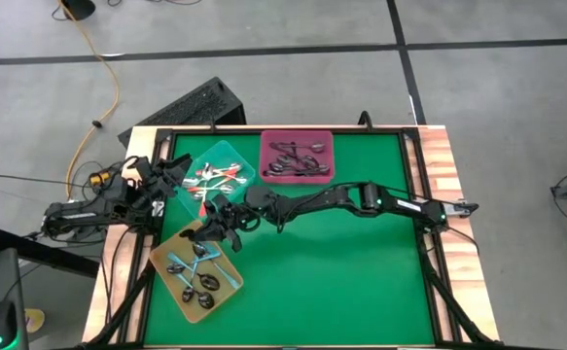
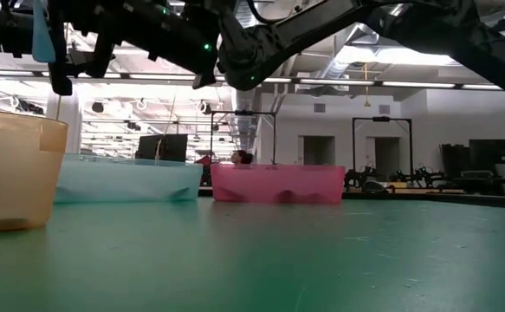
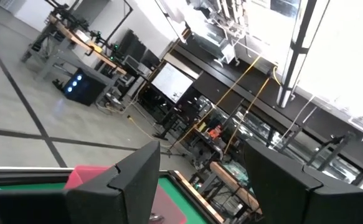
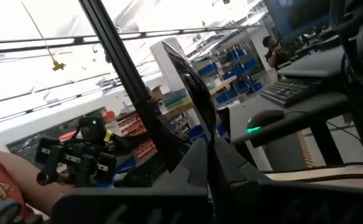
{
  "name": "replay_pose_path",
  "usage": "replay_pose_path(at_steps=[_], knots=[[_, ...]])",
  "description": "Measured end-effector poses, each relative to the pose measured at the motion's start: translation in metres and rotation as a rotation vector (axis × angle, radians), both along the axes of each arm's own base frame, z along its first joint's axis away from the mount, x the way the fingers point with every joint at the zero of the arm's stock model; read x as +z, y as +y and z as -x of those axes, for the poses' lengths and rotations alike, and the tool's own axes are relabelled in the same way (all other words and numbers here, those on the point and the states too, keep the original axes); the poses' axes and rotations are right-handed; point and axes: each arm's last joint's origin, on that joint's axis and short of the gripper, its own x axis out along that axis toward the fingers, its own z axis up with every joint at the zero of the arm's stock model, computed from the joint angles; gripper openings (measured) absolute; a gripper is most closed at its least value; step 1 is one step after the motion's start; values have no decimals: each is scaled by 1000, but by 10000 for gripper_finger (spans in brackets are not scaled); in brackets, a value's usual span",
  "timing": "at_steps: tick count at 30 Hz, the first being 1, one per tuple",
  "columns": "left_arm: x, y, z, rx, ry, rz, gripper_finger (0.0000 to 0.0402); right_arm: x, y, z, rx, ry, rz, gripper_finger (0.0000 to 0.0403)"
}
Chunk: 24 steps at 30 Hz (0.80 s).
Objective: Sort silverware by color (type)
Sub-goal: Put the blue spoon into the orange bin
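At the left of the high view the left gripper (image 1: pixel 171 180) sits by the table's left edge, just beside the teal tray (image 1: pixel 247 157), its fingers (image 3: pixel 128 180) partly open with nothing between them. In that tray lie the orange-red spoons (image 1: pixel 217 177), mostly lengthwise across the frame. Below it, the yellow tray (image 1: pixel 169 245) holds the light blue spoons (image 1: pixel 203 272), lying at mixed angles. Moving right, the right gripper (image 1: pixel 217 228) hangs over that tray's upper right corner, its arm reaching in from the right of the frame; its fingers are pressed together, and whether a spoon is pinched there cannot be told. The blue spoons lie just below and left of it, so it seems the nearer arm for that tray. Further right, at the upper middle, the pink tray (image 1: pixel 297 136) holds the dark spoons (image 1: pixel 296 160). No spoon shows loose on the green table (image 1: pixel 361 282), so the sorting looks nearly done
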Motion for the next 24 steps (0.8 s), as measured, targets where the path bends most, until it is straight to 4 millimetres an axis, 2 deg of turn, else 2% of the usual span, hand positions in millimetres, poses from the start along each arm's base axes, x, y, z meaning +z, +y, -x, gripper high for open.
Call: replay_pose_path(at_steps=[7, 11, 16, 21, 24], knots=[[0, 0, 0, 13, -9, 10, 219, -5, 16, -1, -5, 20, 17, 7], [0, 0, 0, 13, -11, 12, 219, -21, 26, -1, 30, -14, -11, 8], [1, 0, 1, 9, -27, 24, 219, -45, 13, -10, 42, 40, -138, 8], [1, 0, 0, 7, -24, 21, 219, -47, 8, -22, 99, 64, -211, 8], [1, 0, 0, 8, -21, 19, 219, -57, 9, -29, 119, 116, -242, 11]])
